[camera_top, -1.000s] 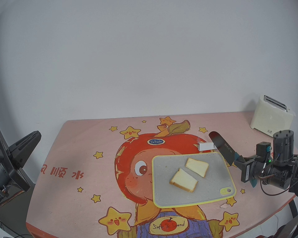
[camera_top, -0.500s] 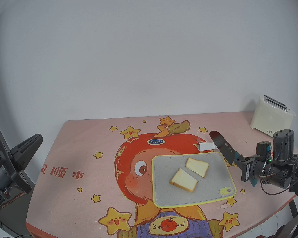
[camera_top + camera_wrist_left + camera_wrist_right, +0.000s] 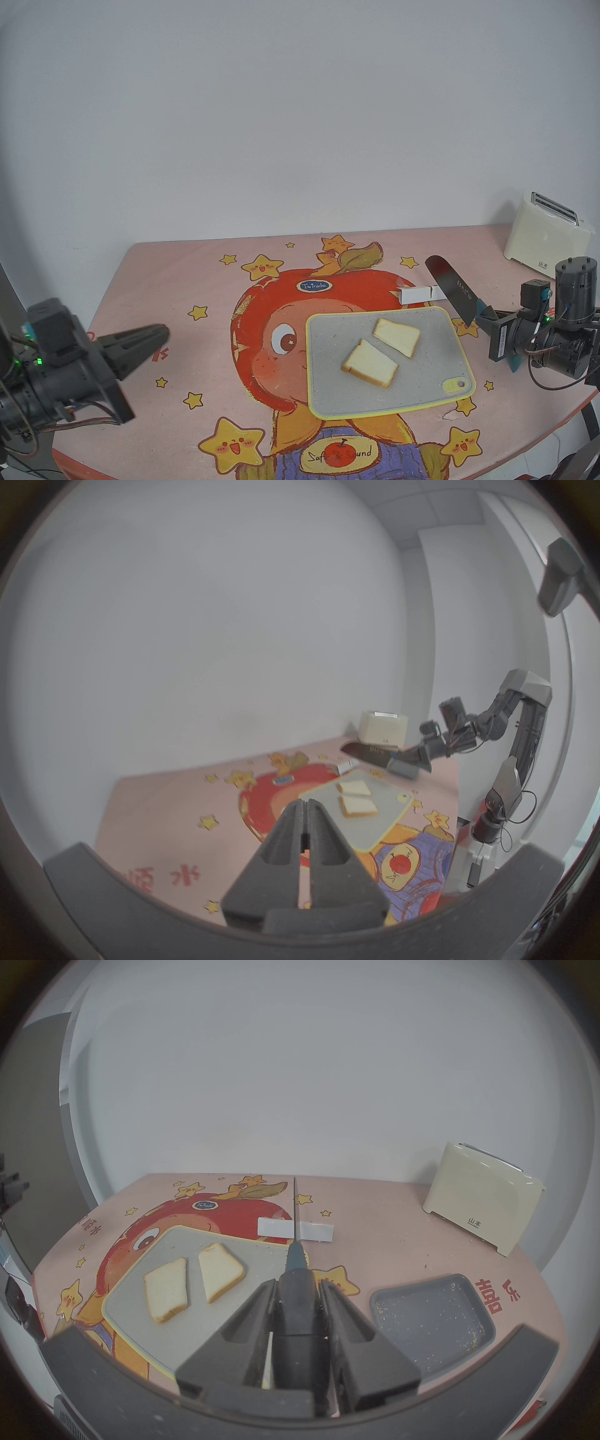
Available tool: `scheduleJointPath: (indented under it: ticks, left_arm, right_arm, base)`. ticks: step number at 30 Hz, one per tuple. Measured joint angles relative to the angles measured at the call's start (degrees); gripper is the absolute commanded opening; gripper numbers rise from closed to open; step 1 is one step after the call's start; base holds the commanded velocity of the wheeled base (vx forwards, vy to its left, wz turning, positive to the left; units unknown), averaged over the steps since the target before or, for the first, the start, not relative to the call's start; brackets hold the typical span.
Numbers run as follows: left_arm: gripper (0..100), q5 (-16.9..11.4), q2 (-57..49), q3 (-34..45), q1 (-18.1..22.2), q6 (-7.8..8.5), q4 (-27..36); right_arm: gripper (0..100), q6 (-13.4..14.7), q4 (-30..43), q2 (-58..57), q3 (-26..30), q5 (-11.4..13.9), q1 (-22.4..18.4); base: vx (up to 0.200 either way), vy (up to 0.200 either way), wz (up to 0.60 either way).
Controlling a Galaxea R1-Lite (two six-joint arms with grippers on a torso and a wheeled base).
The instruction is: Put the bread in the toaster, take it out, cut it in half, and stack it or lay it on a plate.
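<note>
Right hand [image 3: 297, 1285] is clamped on the handle of the knife [image 3: 453, 290], with the blade sticking out ahead of it over a white strip [image 3: 312, 1230]. Can't really tell if the blade touches the strip. The bread is already in two halves [image 3: 370, 364] [image 3: 397, 336], lying apart on the cutting board [image 3: 331, 387] between the hands, much nearer the right one. Left hand [image 3: 306, 802] is closed with nothing in it, over the worktop [image 3: 187, 275] edge, well away from the board. The right wrist view picks up a grey tray [image 3: 431, 1322] near the right hand, on the side away from the board. The toaster [image 3: 547, 240] stands further out on that side.
</note>
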Motion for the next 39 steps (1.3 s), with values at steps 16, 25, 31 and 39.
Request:
scheduleJointPath:
  ticks: [16,25,31,39]
  left_arm:
    - [0,12.4,28.5,-12.2,-6.9,-9.96,-3.9]
    - [0,18.0,37.0,-15.1,-10.4,-10.36,-4.2]
    - [0,17.4,39.5,-17.7,-12.1,-10.58,-4.2]
    - [0,15.8,42.6,-19.3,-13.8,-11.00,-4.6]
  right_arm:
    - [0,-0.1,0.0,-2.5,-0.2,-0.3,0.6]
    - [0,-0.1,0.0,-3.4,-0.3,-0.2,0.7]
    - [0,-0.1,0.1,-3.6,-0.4,-0.2,0.7]
    - [0,-0.1,0.1,-3.9,-0.4,-0.3,0.7]
  base:
    - [0.000,0.000,0.00]
    - [0.000,0.000,0.00]
    - [0.000,0.000,0.00]
    - [0.000,0.000,0.00]
